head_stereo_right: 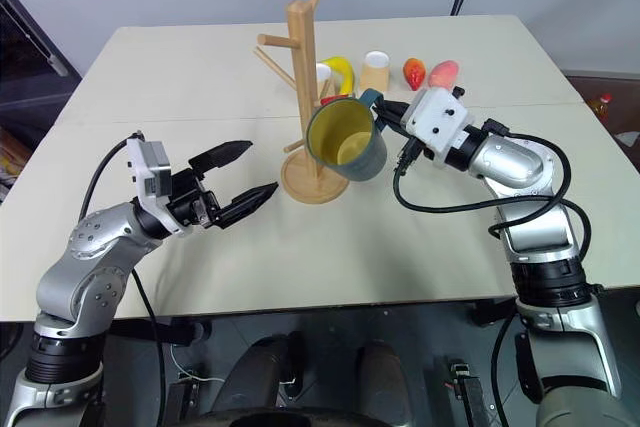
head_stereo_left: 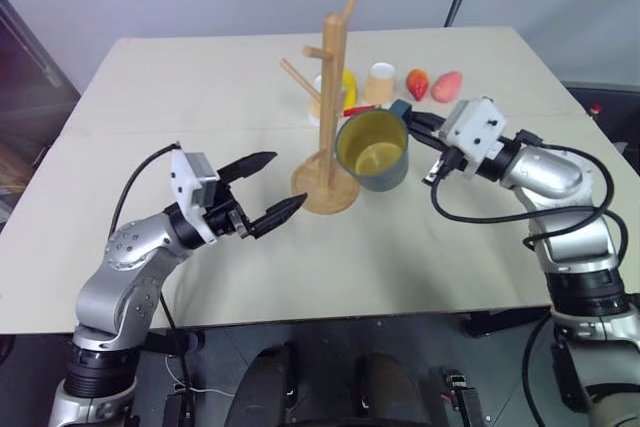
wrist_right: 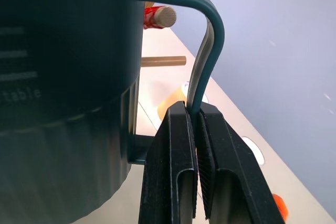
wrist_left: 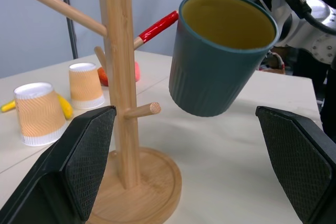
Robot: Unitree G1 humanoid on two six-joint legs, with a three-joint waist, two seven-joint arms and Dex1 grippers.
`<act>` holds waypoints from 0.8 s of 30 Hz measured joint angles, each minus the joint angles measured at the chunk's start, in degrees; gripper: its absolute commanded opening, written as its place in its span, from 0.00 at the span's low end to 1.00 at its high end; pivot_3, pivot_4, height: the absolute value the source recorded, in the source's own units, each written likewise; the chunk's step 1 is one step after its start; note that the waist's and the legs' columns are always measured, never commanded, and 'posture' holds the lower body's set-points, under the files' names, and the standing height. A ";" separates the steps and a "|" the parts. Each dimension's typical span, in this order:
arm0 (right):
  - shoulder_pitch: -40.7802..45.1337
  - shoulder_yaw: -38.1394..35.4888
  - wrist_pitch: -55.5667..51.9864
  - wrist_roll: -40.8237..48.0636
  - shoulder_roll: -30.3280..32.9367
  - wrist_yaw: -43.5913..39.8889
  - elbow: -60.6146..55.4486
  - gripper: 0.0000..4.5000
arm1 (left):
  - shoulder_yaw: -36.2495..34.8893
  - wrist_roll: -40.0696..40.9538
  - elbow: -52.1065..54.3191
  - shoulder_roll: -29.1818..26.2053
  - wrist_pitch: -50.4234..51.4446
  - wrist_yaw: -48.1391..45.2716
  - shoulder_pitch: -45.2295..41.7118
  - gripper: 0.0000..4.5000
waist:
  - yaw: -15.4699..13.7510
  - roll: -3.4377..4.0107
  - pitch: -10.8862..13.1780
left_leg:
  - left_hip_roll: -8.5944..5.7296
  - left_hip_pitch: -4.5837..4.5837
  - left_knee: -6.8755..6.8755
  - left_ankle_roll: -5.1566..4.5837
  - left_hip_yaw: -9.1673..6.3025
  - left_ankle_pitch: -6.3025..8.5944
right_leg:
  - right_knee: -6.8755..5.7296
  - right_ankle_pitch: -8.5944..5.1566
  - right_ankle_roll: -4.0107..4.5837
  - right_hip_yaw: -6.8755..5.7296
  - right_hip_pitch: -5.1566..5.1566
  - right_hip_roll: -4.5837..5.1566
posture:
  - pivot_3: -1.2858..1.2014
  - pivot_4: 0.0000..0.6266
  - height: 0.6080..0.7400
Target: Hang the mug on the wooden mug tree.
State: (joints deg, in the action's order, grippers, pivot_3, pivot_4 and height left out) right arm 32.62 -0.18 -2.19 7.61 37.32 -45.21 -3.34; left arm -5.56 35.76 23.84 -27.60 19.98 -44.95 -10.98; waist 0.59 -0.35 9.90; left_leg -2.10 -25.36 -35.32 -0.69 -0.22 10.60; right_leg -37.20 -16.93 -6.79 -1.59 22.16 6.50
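teal-blue mug [head_stereo_left: 373, 152] with a yellow inside hangs tilted in the air just beside the wooden mug tree [head_stereo_left: 330, 117], above the table [head_stereo_left: 200, 87]. right gripper [wrist_right: 195, 124] pinches its handle; left gripper [head_stereo_left: 270, 187] is spread wide, empty.

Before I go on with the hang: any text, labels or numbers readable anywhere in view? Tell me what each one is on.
"table": pale lettering low on the outer wall of the mug, seen in the right wrist view; it looks like the end of a longer word, the start cut off at the picture's edge.
The lines of print above it on the mug are too blurred to read.
No readable text on the wooden mug tree, the paper cups or the right pincer.
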 measured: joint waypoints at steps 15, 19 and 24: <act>10.49 7.46 -4.99 -1.99 -2.09 -3.90 4.06 0.01 | -0.55 2.83 1.62 -0.42 1.46 1.65 -1.06 1.00 | 0.04 0.00 0.00 | 0.00 0.00 0.01 0.01 0.00 0.00 | -0.01 0.00 0.00 0.00 0.03 0.01 | 0.52 0.24 1.00; 11.41 8.72 -6.71 -2.97 -2.60 -4.18 4.76 0.01 | -0.55 3.11 1.73 -0.44 1.68 1.74 -1.04 1.00 | 0.03 0.00 0.00 | 0.00 -0.01 0.01 0.01 0.00 0.00 | -0.01 0.00 0.00 0.01 0.04 0.02 | 0.52 0.24 1.00; 11.70 9.02 -7.41 -4.02 -2.68 -4.13 5.44 0.22 | -0.55 3.15 1.79 -0.45 1.67 1.75 -1.04 1.00 | 0.03 0.00 0.00 | 0.00 -0.01 0.01 0.01 0.00 0.00 | -0.01 0.00 0.00 0.00 0.04 0.02 | 0.52 0.24 1.00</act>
State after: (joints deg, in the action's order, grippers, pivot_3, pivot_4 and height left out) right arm 44.32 8.84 -9.60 3.59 34.65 -49.34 2.09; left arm -6.12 38.91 25.63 -28.06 21.66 -43.20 -12.01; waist 0.63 -0.34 9.90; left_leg -2.11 -25.37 -35.31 -0.67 -0.21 10.60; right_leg -37.21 -16.93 -6.79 -1.59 22.20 6.52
